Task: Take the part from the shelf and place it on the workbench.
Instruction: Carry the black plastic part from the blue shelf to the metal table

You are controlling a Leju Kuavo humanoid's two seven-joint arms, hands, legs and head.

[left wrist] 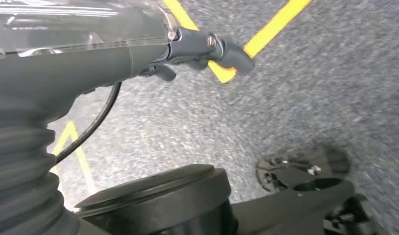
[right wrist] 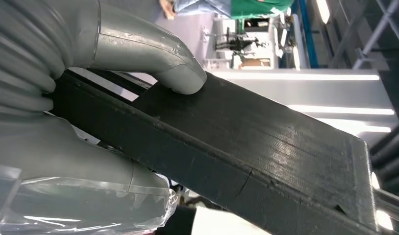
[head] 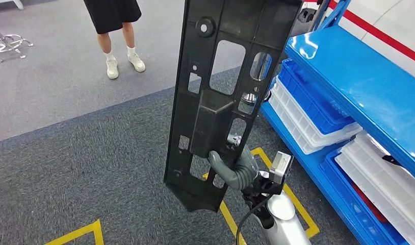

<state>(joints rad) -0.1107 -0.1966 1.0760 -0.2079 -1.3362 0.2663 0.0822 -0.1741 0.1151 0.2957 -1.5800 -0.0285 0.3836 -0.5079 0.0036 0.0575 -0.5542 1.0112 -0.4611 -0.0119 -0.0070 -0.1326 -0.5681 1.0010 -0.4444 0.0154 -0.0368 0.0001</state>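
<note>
A long black plastic panel (head: 215,92) with several cut-outs stands almost upright in the middle of the head view, held clear of the floor. My right hand (head: 236,168) grips it near its lower end, thumb on the near face. In the right wrist view the grey thumb (right wrist: 180,78) presses on the panel's (right wrist: 266,152) flat dark face. My left hand (left wrist: 207,51) hangs over grey carpet, its dark fingers open with nothing in them.
A blue shelf (head: 368,87) runs along the right, with white and blue trays (head: 307,109) stacked under its top board. Yellow tape lines (head: 292,199) mark the grey carpet. A person (head: 116,30) stands at the far left-centre, several steps away.
</note>
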